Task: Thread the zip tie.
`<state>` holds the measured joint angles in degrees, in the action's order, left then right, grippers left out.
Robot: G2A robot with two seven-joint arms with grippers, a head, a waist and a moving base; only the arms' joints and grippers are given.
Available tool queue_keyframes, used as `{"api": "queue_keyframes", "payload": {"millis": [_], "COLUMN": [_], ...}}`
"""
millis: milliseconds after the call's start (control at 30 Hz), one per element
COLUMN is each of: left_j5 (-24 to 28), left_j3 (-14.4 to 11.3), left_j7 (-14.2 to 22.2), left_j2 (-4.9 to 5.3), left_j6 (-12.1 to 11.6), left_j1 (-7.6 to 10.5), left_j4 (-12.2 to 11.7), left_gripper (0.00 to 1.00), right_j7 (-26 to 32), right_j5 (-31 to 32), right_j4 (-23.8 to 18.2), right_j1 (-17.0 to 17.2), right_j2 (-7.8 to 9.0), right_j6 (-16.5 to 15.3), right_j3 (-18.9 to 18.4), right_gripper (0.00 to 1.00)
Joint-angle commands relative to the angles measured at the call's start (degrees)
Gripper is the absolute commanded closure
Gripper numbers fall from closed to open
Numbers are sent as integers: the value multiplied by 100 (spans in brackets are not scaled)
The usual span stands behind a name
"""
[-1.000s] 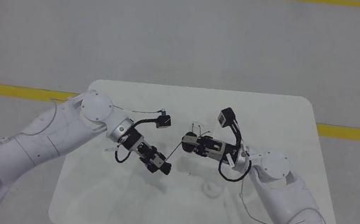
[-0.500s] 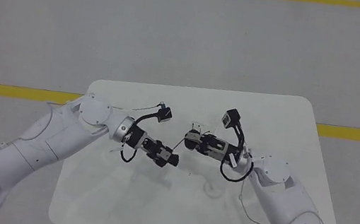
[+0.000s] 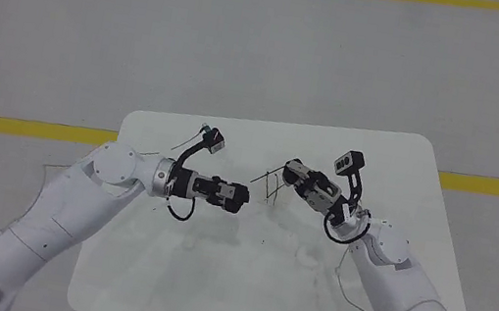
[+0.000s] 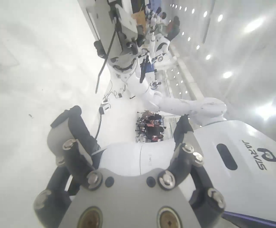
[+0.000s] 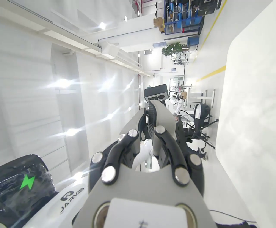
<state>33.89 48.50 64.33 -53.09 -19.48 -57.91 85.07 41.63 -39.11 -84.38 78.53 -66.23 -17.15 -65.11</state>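
**Zip tie pinched on the right, left gripper wide open**

Holds the zip tie (image 3: pixel 271 185) in the right gripper (image 3: pixel 289 170), fingers pressed together on one end, above the middle of the white table (image 3: pixel 396 170). Lets the thin black tie trail from that grip down toward the tabletop and slantwise toward the left gripper (image 3: pixel 237 196); cannot tell whether touching the surface. Carries the left gripper spread wide open, its two dark fingers (image 4: pixel 73 127) far apart, aimed at the right gripper, near it but clearly apart. Faces the two grippers toward each other over the table's centre, with the loose part of the tie between them. From the left wrist, shows the zip tie (image 4: pixel 105 62) as a narrow dark strip dropping from the right gripper's closed tips, slightly bent along its length. From the right wrist, shows the fingers (image 5: pixel 160 121) shut tight.
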Motion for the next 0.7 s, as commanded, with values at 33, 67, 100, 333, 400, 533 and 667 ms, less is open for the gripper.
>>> {"api": "queue_keyframes", "payload": {"millis": [33,67,100,333,400,533,667], "left_j5": [1,1,1,1,252,312,133], "left_j3": [117,117,117,117,92,184,410], "left_j7": [73,73,73,73,-239,-569,-962], "left_j2": [-55,-55,-55,-55,-96,-191,-330], "left_j6": [0,0,0,0,0,0,0], "left_j1": [-82,-82,-82,-82,-218,-402,-647], "left_j4": [-17,-17,-17,-17,30,39,108], "left_gripper": [0,0,0,0,0,0,0], "right_j7": [-26,-26,-26,-82,-266,-583,-920], "right_j5": [12,12,12,53,85,104,158], "right_j4": [-6,-6,-6,-15,-81,-64,-26], "right_j1": [-5,-5,-5,4,54,96,92], "right_j2": [-4,-4,-4,-6,-22,-60,-108], "right_j6": [-3,-3,-3,16,26,-29,-93], "right_j3": [-16,-16,-16,-13,12,43,104], "right_gripper": [100,100,100,100,100,100,100]}}
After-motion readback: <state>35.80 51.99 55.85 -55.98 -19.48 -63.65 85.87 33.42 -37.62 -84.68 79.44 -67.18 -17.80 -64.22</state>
